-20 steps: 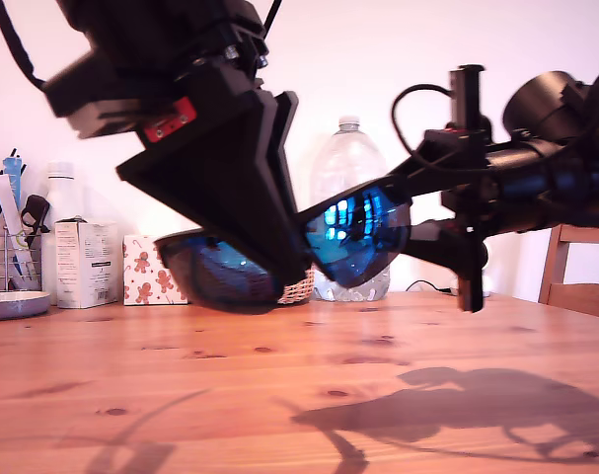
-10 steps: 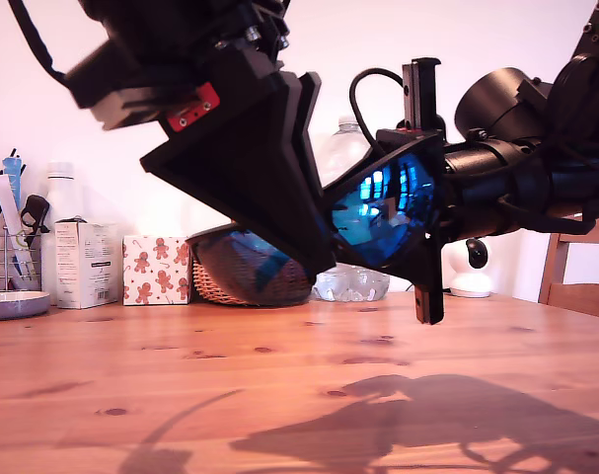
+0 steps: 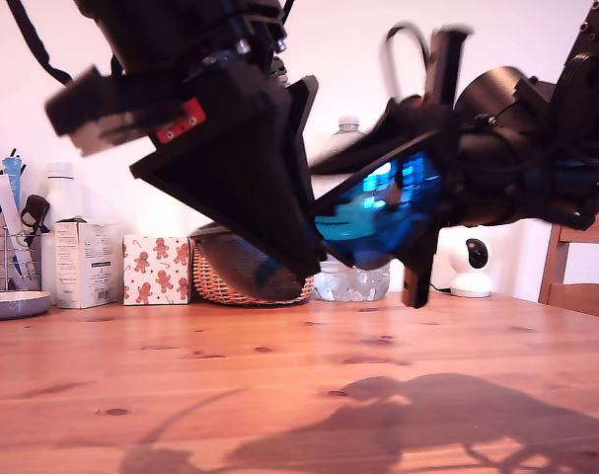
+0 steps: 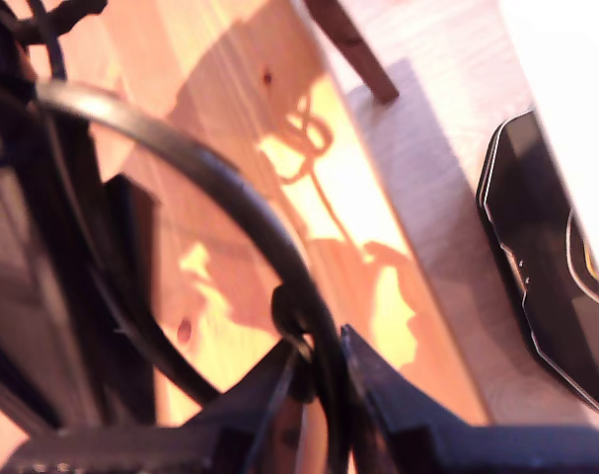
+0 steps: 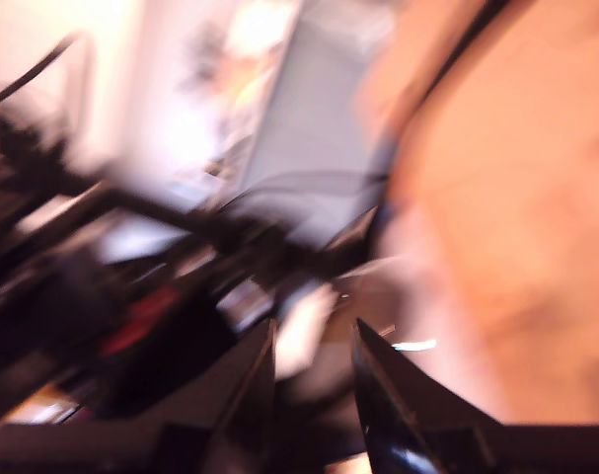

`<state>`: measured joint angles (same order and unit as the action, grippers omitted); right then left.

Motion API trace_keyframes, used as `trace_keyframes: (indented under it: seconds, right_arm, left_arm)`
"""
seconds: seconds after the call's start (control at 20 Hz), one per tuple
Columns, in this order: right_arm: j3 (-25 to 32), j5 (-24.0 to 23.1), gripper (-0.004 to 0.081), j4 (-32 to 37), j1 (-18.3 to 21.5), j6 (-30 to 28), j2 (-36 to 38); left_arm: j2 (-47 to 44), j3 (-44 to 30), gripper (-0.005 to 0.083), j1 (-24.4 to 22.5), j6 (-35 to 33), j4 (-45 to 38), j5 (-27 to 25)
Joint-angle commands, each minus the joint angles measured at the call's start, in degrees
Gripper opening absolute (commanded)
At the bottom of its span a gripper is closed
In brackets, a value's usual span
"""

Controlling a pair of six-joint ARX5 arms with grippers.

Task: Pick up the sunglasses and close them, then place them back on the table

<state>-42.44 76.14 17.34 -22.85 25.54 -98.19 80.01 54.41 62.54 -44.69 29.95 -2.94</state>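
Holding sunglasses (image 3: 378, 212) above pine table (image 3: 279, 395), first gripper (image 4: 319, 380) fingers clamping frame, second's grip unclear.

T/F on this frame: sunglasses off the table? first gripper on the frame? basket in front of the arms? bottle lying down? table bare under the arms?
1. The sunglasses hang clear of the table. True.
2. My first gripper is clamped on the sunglasses' frame. True: the dark rim runs between its fingers in the first wrist view.
3. The wicker basket stands in front of the arms. False: it is behind them, near the wall.
4. The clear plastic bottle lies on its side. False: it stands upright, cap on top.
5. Boxes sit on the table directly under the arms. False: only shadows fall on the wood there.
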Motion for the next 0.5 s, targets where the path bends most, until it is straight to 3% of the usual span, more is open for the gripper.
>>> trace_keyframes:
  seconds: [0.0,0.15,0.3,0.45]
  right_arm:
    - [0.3,-4.2,0.0212,0.2,1.9,-0.5,-0.7]
    - [0.3,-9.0,0.0212,0.7,5.7,-2.0,-0.7]
    - [0.2,-9.2,0.0213,4.1,8.2,-4.0,-0.7]
    - [-1.2,-8.9,0.0260,5.4,8.6,-9.2,-0.7]
  left_arm:
    - [0.1,-0.6,-0.0020,-0.9,0.9,-1.5,-0.5]
    - [0.1,-0.5,-0.0020,-0.9,1.1,-2.2,-0.5]
    - [0.2,-0.5,-0.0020,-0.9,1.1,-3.6,0.6]
    - [0.2,-0.5,-0.0020,-0.9,1.2,-7.9,5.7]
